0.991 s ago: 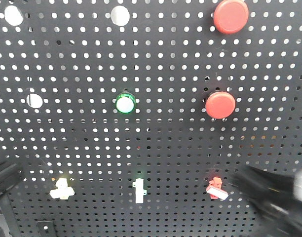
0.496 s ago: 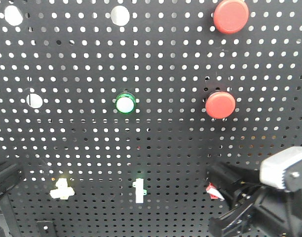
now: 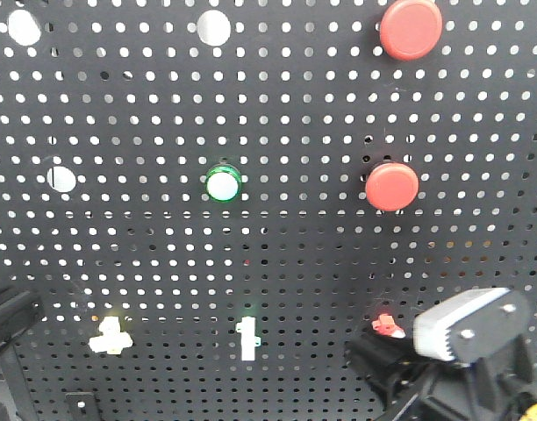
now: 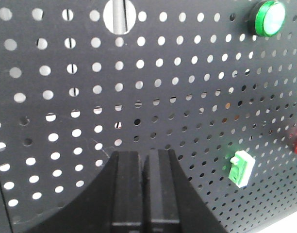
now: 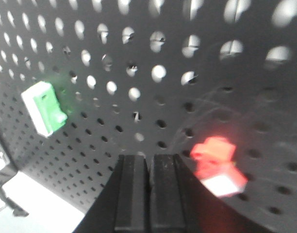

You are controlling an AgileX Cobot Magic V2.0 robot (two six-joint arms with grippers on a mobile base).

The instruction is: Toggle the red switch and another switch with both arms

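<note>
The red switch (image 3: 385, 326) is a small red toggle with a white-tipped lever, low on the right of the black pegboard (image 3: 286, 254). My right gripper (image 3: 365, 358), which carries a light grey block (image 3: 466, 329), sits just below and in front of it. In the right wrist view the right gripper (image 5: 149, 158) is shut on nothing, with the red switch (image 5: 216, 160) a little right of its tips. The pale yellow switch (image 3: 109, 337) is low on the left. My left gripper (image 3: 10, 317) hangs at the left edge beside it. The left gripper (image 4: 144, 155) is shut and empty; the yellow switch is hidden there.
A white-and-green toggle (image 3: 248, 338) sits between the two switches. Above are a green-ringed button (image 3: 223, 185) and two big round red push buttons (image 3: 392, 186) (image 3: 411, 29). Open round holes (image 3: 61, 179) pierce the board's left side.
My right gripper has come in from the right edge, moving left and down to sit just below the red switch. The left gripper has not moved.
</note>
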